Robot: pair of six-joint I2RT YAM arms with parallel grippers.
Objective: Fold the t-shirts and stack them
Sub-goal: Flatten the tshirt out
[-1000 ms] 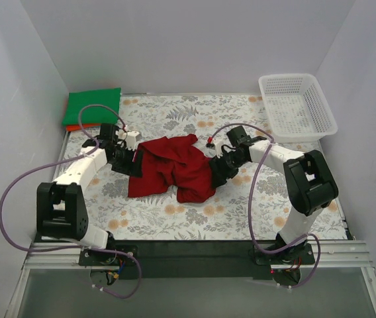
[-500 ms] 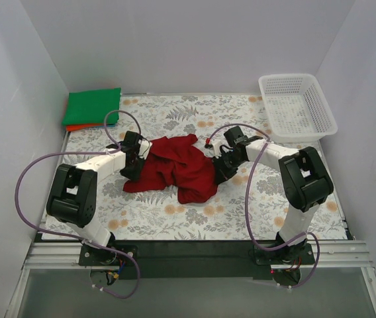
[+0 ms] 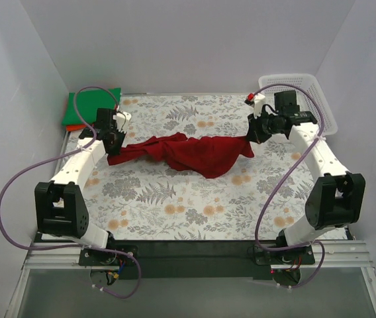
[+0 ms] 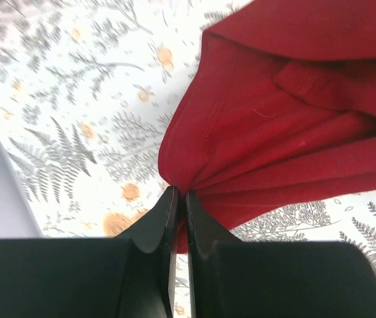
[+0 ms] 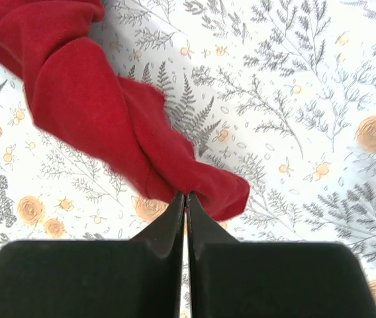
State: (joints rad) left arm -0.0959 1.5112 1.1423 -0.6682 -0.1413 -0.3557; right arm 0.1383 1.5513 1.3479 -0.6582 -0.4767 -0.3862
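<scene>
Clamped tight, my left gripper [image 4: 176,193] and right gripper [image 5: 185,195] each pinch a bunched end of the dark red t-shirt [image 3: 188,151], which sags stretched between them. It looks soft, light and limp; hems and corners should give me the surest hold.

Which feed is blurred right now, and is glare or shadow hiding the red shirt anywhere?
Top external: even, soft light, no glare, only a faint shadow under the dark red t-shirt. Left wrist: shirt seams sharp, floral tablecloth soft toward the upper left corner; the left end effector is near-black, little detail. Right wrist: crisp tablecloth and shirt, the right end effector equally dark.
</scene>
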